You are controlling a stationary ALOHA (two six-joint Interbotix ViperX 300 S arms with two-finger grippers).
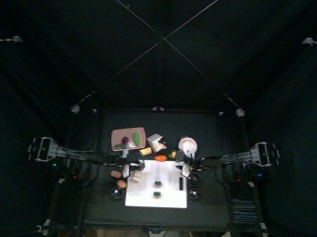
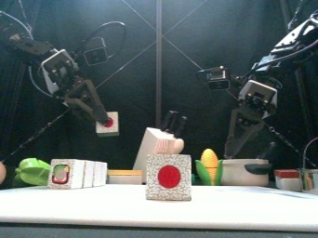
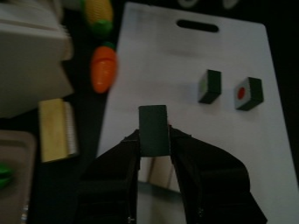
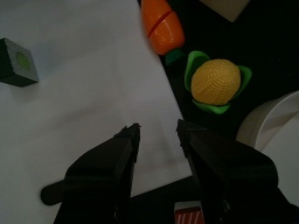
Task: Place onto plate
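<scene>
left tool (image 3: 155,162): raised, clamped on a block | right tool (image 4: 158,144): raised, jaws parted, empty

We find no words, brand names or numbers that can be read in any of the views. Among the markings we can make out are plain red round spots on the faces of white speckled toy blocks: one on the large white speckled block (image 2: 169,177) standing at the front of the worktop, one on the small white block (image 2: 108,122) seen at the left arm in the front view, and one on the small dark-edged square block (image 3: 247,92) lying on the white cutting board (image 3: 222,131). None of these spots carries any lettering that we can see.
</scene>
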